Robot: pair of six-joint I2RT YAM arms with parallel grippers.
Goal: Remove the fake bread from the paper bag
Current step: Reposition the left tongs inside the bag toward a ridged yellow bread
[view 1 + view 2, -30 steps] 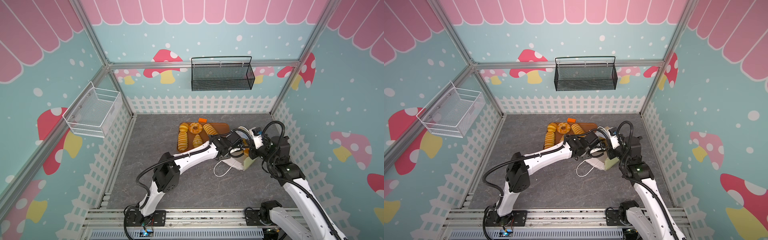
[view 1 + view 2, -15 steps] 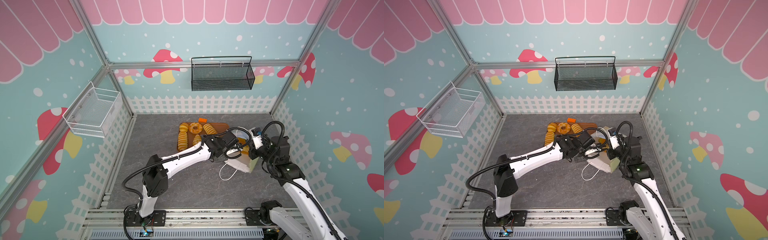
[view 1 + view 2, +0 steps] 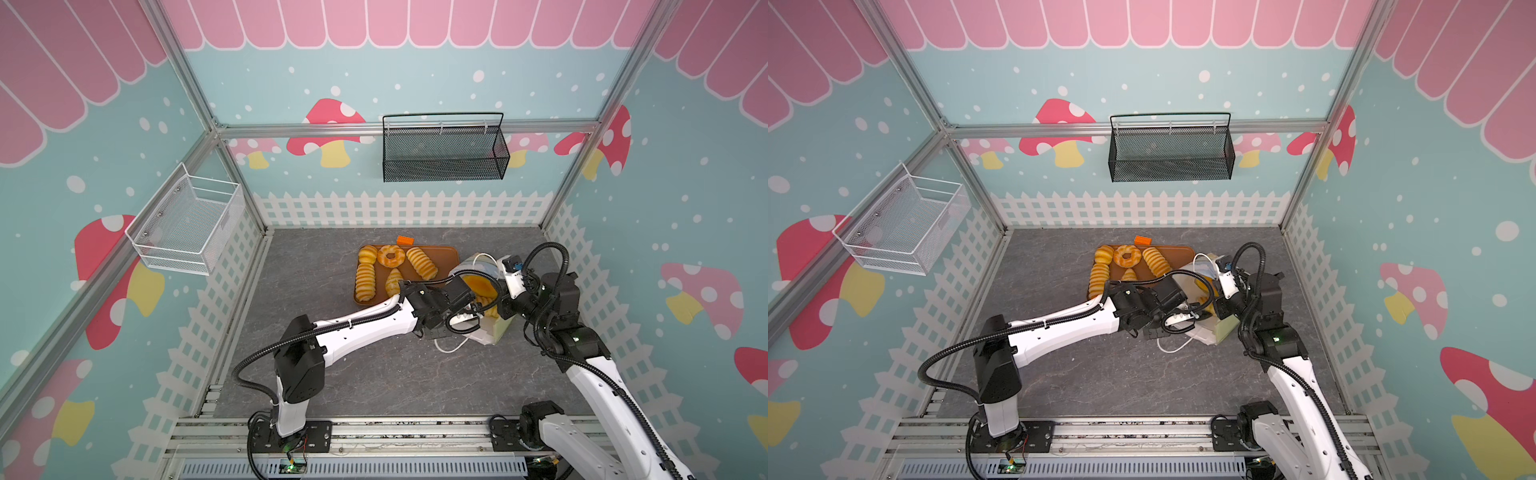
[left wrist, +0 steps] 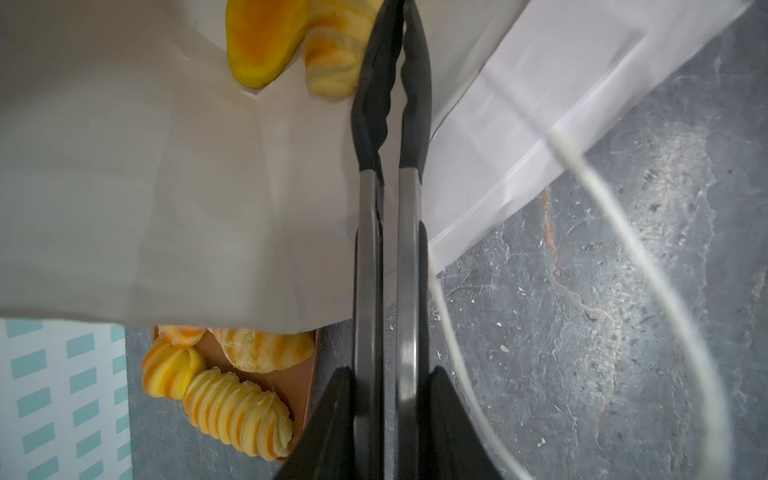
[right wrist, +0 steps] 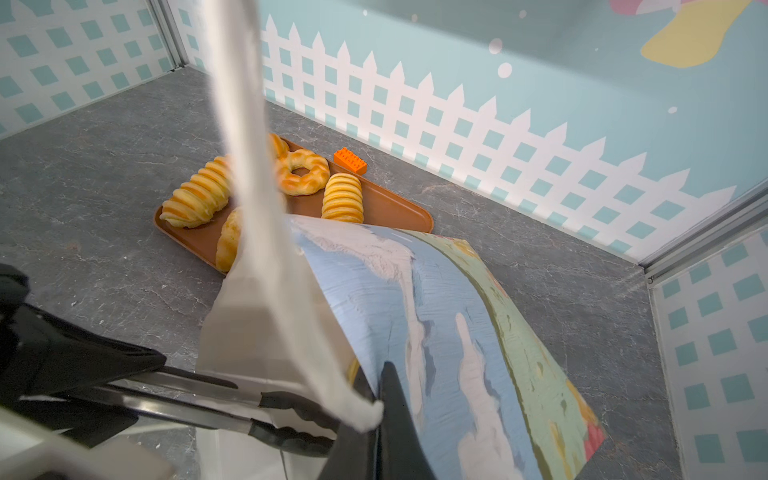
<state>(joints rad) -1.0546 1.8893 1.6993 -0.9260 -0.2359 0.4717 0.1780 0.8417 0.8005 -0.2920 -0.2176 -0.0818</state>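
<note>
Our left hand (image 4: 390,374) clamps the tongs (image 4: 409,249) nearly closed, tips inside the paper bag (image 5: 457,332) beside two pieces of fake bread (image 4: 262,45). Our right hand (image 5: 374,419) is pinched tight on the bag's rim. The bread looks light, glossy and squashy, so we'd grip it gently mid-body.

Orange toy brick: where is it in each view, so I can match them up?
Top view: orange toy brick on the grey table just behind the tray's back edge, by the doughnut.
Top view: the brick likewise behind the tray.
Left wrist: not in it.
Right wrist: the brick beside the tray's far edge, next to the doughnut.
Shared landmark: the tray, in all four.
</note>
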